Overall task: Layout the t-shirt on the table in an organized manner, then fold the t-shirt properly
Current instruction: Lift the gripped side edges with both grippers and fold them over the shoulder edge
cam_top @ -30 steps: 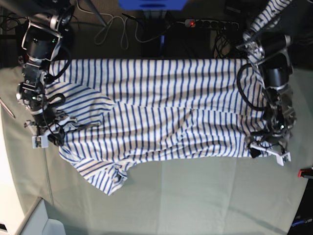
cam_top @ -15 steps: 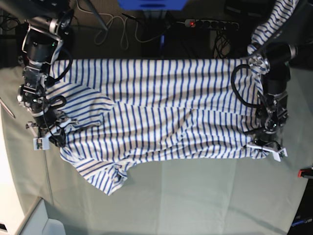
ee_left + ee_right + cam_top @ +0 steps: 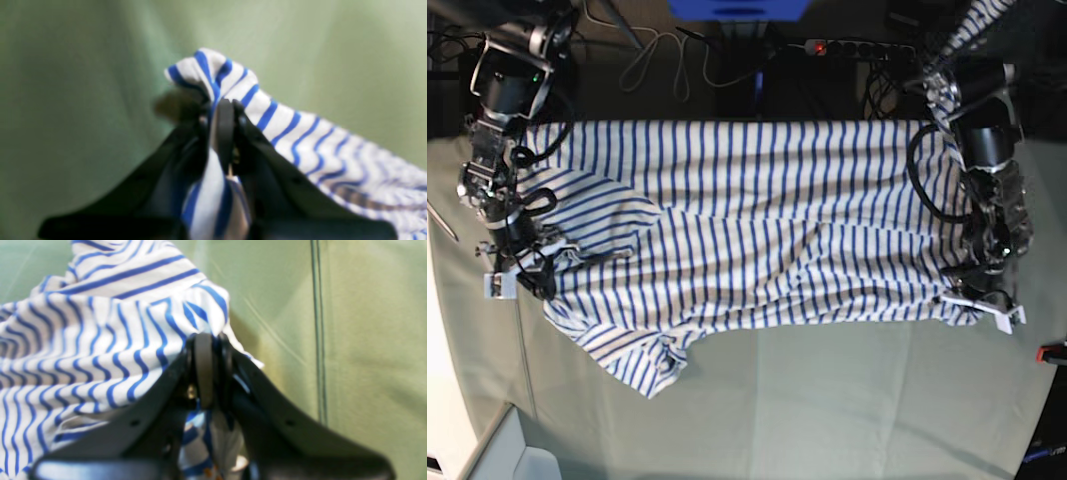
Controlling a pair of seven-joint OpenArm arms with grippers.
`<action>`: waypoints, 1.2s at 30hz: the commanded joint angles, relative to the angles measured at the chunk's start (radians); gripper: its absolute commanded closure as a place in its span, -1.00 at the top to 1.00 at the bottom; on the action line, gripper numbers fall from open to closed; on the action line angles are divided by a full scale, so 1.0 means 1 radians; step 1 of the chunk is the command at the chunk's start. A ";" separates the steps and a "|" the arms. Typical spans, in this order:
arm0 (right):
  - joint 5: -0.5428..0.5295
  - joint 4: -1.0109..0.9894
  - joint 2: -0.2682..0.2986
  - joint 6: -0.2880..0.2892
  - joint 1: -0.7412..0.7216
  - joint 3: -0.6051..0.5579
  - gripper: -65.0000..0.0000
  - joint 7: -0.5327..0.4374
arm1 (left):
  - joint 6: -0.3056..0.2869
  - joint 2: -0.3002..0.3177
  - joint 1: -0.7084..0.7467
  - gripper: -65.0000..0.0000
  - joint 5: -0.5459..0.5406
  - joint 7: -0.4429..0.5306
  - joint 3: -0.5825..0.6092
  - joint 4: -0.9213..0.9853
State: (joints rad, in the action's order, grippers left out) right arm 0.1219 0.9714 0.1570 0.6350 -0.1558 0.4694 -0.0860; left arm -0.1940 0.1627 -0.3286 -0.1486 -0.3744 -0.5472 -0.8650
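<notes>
As shirt [image 3: 757,240] lies spread on table [image 3: 847,400], left gripper [image 3: 223,110] & right gripper [image 3: 205,343] each pinch corner. Cloth soft, light, prob. sags; best hold at edges.

Even soft light, both wrist views blurry

Base view sharp, dim along top edge; wrist views soft-focus, dark gripper fingers [image 3: 225,133] smeared, white blue-striped cloth t-shirt [image 3: 100,340] casting a faint shadow on pale grey-green cloth table [image 3: 367,340].
</notes>
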 commanded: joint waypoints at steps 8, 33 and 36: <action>-0.061 0.202 -0.017 0.029 0.086 0.004 -1.00 -0.030 | -0.003 0.019 0.102 -1.00 -0.124 -0.130 -0.004 -0.293; -0.350 0.389 -0.017 0.063 0.454 0.084 -1.00 -0.036 | -0.005 0.019 0.484 -1.00 -0.302 -0.166 -0.121 -0.575; -0.350 0.386 -0.017 0.063 0.471 0.084 -1.00 -0.036 | -0.005 0.021 0.504 -1.00 -0.302 -0.166 -0.129 -0.575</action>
State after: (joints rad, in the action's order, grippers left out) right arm -0.2070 1.3426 0.1291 0.6815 0.3145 0.5449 -0.0898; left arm -0.2031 0.1665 0.1757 -0.4492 -0.5694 -0.6670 -1.4197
